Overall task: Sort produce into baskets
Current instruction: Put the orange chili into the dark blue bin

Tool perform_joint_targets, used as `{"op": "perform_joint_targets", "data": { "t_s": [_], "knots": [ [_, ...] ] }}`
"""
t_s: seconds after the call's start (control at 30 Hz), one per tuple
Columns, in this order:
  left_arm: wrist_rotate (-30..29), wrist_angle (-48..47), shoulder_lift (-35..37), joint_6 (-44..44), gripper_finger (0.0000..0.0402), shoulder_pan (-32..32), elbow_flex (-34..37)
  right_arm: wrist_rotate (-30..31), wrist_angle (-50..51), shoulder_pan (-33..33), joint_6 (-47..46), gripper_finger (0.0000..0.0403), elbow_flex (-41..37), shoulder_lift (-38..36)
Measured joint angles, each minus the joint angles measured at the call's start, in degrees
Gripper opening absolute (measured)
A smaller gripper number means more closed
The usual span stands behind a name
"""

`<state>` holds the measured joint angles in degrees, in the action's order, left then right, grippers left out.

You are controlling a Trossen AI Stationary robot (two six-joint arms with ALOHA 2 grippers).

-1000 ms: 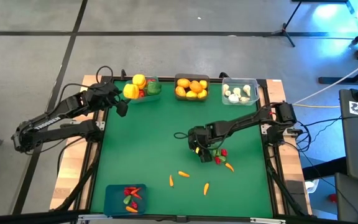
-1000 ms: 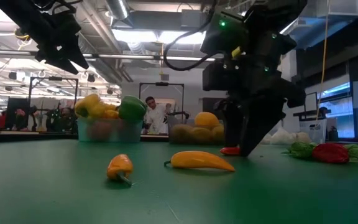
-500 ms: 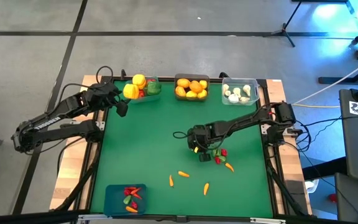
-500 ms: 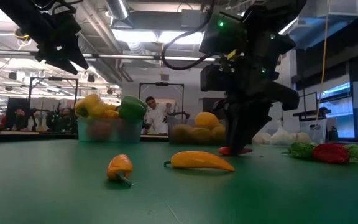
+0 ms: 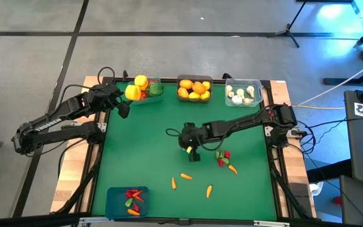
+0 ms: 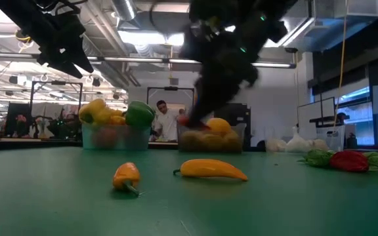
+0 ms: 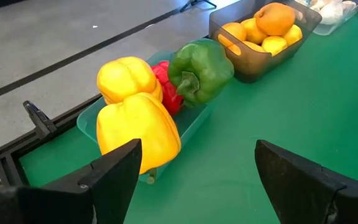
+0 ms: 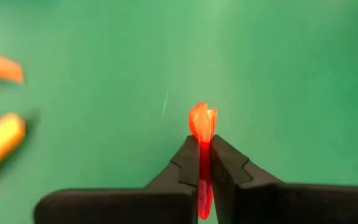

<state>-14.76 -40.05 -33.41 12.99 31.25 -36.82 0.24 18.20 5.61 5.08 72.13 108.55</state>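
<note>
**A:** One red chilli (image 8: 202, 124) sits pinched betw. the right gripper (image 8: 204, 163) jaws, lifted clear of the green counter (image 5: 144, 145), roughly mid-counter in the high view. Grip looks centred, the chilli is caught across its middle.

**B:** Destination, prob. the blue bin (image 5: 126, 202) at the near left corner? It holds red chillies and sth orange already.

**A:** Likely, yes. Carry should stay high enough to pass over the loose orange chillies lying betw. gripper and bin, and slow, since a pinch may let the chilli swing or slip.

**B:** And release?

**A:** Best centred over the bin, low, so it doesn't bounce off the rim. More chillies (image 5: 222, 157) wait near the right side of the counter, w/ a green piece beside them.

**B:** Left arm?

**A:** Left gripper (image 7: 191, 171) hovers by the teal bin (image 7: 194, 124) of peppers (image 7: 138, 127) at the far edge, fingers spread, holding nothing. It's well apart from the carry path, so no clash expected.
</note>
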Motion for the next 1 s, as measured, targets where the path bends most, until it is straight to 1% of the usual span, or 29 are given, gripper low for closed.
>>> {"op": "perform_joint_targets", "data": {
  "t_s": [0.07,0.27,0.37,0.43,0.5,0.57,0.7,0.8,0.87,1.0],
  "knots": [
    [-0.02,0.00,0.02,0.01,0.0308,0.02,0.00,0.31,-4.44,0.00,1.13,0.0012,1.13,0.00],
    [-0.04,0.00,0.02,-0.14,0.0308,0.02,0.00,0.26,-27.97,0.00,4.02,0.0013,1.79,1.04],
    [-0.09,0.00,0.02,-0.63,0.0308,0.02,-0.02,-2.06,-35.82,0.00,2.86,0.0013,4.81,3.97],
    [-0.09,0.00,0.02,-0.94,0.0308,0.02,0.00,-6.10,-37.71,0.00,1.31,0.0013,8.33,6.39],
    [-0.11,0.02,0.00,-1.07,0.0308,0.02,0.00,-12.18,-38.93,0.30,1.08,0.0013,13.24,9.53],
    [-0.11,0.14,0.02,-1.09,0.0308,0.02,-0.01,-18.74,-38.62,0.98,1.17,0.0014,18.39,13.08],
    [-0.34,0.25,0.02,-1.40,0.0308,0.02,0.00,-29.84,-37.11,3.06,1.33,0.0014,28.40,20.63],
    [-0.86,0.24,0.02,-1.40,0.0308,0.02,0.00,-39.87,-37.35,3.69,0.40,0.0014,34.94,25.84],
    [-1.01,0.23,0.00,-1.39,0.0308,0.02,0.00,-43.18,-37.36,4.00,-0.63,0.0014,38.68,28.70],
    [-1.14,0.20,0.02,-0.65,0.0308,0.02,0.00,-43.46,-37.78,5.36,-0.33,0.0014,44.62,33.50]
  ]
}}
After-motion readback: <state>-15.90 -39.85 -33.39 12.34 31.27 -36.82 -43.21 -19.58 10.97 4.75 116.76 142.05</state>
